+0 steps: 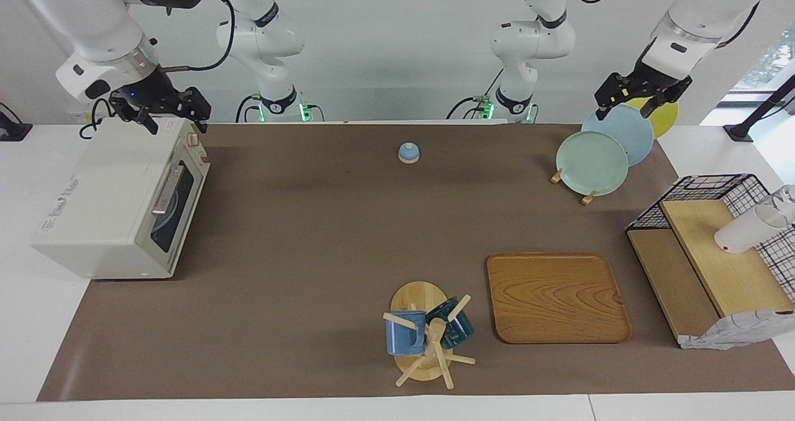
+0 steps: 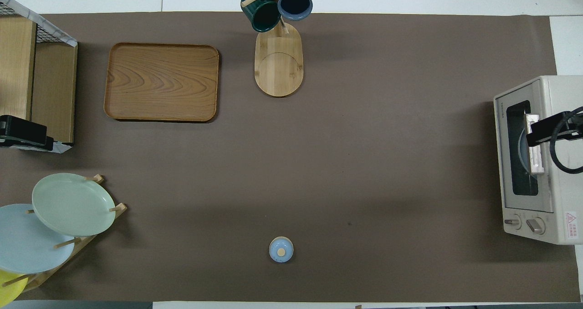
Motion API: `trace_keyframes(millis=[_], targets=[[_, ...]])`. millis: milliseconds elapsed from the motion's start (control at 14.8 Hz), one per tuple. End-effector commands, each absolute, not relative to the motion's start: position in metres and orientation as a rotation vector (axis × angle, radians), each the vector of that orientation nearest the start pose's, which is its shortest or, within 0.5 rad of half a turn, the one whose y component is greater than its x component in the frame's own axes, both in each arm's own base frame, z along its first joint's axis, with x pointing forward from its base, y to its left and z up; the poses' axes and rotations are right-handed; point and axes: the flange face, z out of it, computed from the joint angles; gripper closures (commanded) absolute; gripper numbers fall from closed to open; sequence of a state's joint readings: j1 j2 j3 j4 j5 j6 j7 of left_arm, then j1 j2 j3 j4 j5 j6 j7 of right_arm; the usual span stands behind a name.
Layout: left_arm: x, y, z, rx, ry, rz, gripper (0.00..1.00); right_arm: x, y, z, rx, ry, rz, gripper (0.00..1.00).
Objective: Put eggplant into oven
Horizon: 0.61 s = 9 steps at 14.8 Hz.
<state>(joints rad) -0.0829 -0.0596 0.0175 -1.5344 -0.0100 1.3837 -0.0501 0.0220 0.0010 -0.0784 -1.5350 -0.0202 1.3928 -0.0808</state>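
The off-white oven (image 1: 105, 210) stands at the right arm's end of the table with its glass door shut and its bar handle (image 1: 166, 191) up; it also shows in the overhead view (image 2: 542, 163). A pale round shape shows through the glass. The eggplant is not in view. My right gripper (image 1: 174, 120) is open and empty, up in the air over the middle of the oven's top. My left gripper (image 1: 627, 105) is open and empty, over the plate rack (image 1: 587, 194) at the left arm's end.
The rack holds a green plate (image 1: 591, 162), a blue one and a yellow one. A small blue knobbed lid (image 1: 408, 153) sits mid-table near the robots. A wooden tray (image 1: 556, 297), a mug tree (image 1: 428, 331) with two mugs and a wire shelf (image 1: 714, 253) with a white cup lie farther out.
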Motion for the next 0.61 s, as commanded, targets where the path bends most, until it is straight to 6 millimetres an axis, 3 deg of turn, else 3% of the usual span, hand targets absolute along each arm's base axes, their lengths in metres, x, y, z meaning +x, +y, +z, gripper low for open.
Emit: trace_keyframes(millis=[0,541], targets=[[0.512,-0.032,0.664,-3.158,0.027,0.138,0.0,0.526,-0.017,0.633,-3.124,-0.046,0.232,0.0],[0.511,-0.04,0.664,-3.158,0.05,0.136,0.0,0.526,-0.031,0.634,-3.122,-0.013,0.21,0.0]])
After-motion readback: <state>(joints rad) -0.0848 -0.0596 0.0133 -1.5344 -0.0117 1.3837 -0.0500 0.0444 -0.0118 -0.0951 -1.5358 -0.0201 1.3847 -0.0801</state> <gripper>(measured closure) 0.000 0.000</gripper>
